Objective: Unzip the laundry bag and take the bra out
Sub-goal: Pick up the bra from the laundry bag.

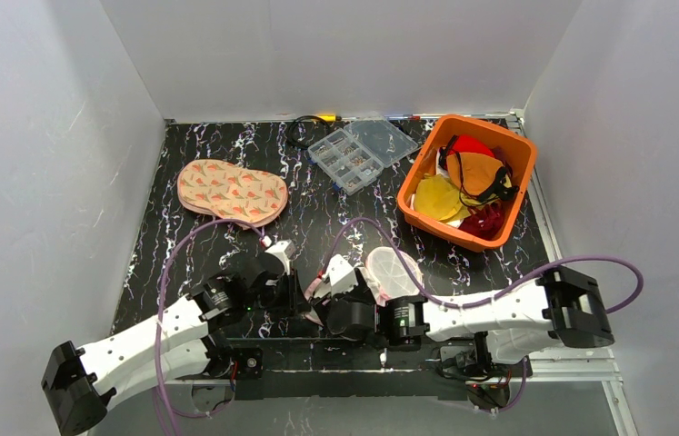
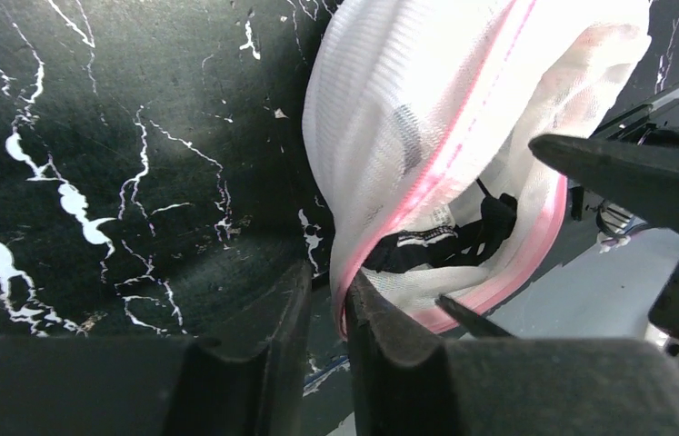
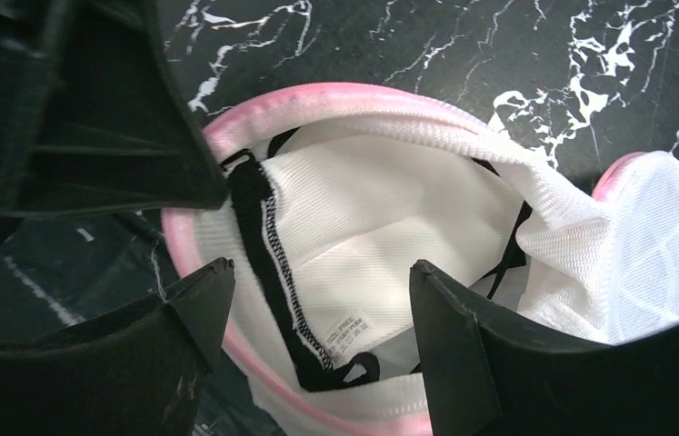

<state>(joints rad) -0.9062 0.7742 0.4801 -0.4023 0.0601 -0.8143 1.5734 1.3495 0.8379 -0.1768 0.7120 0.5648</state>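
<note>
Top view: the laundry bag (image 1: 394, 271) lies on the desk (image 1: 135, 236), on the arms' side of the orange basket (image 1: 522, 159). Left wrist: your left jaws are slightly open at the bag's pink rim (image 2: 449, 154). Right wrist: your right jaws are spread over the unzipped mouth, with the bra (image 3: 354, 209) inside.

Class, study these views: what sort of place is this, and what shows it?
Probably a robot lab test cell: plain white walls box in a marbled table, a left arm and right arm sit at its near edge, and an orange bin holds garments.
</note>
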